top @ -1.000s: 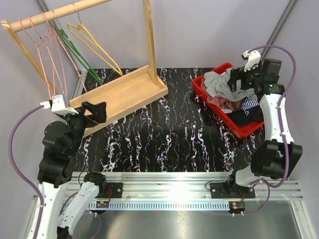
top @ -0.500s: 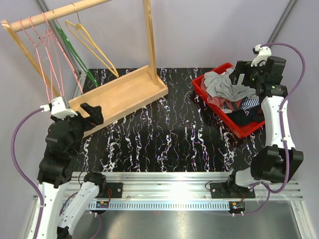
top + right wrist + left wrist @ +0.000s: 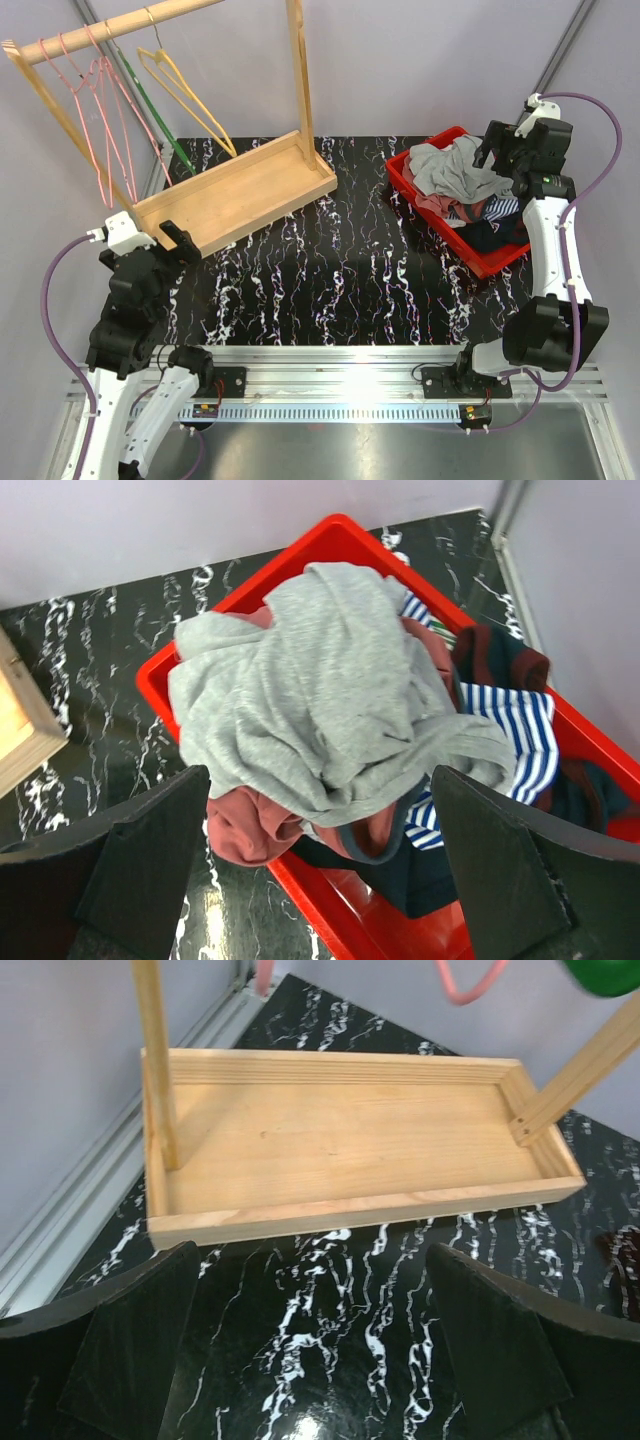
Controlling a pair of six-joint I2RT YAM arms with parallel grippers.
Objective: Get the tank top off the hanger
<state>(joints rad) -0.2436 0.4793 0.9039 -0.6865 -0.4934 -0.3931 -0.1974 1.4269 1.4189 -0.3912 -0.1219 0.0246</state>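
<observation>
Only the overhead view shows the yellow hanger on the rail.

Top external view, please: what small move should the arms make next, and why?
Probably just draw both arms back to rest: the hangers hang bare, the grey garment lies in the red bin, and the left end effector and right end effector are open and empty.

I work in a robotics lab cell, not a home. I'm bolted to an aluminium rail along the frame's bottom, on a black marbled tabletop boxed in by plain grey panels. Staged props: a bare wooden rack with hangers at upper left, and a red bin of clothes at upper right.
</observation>
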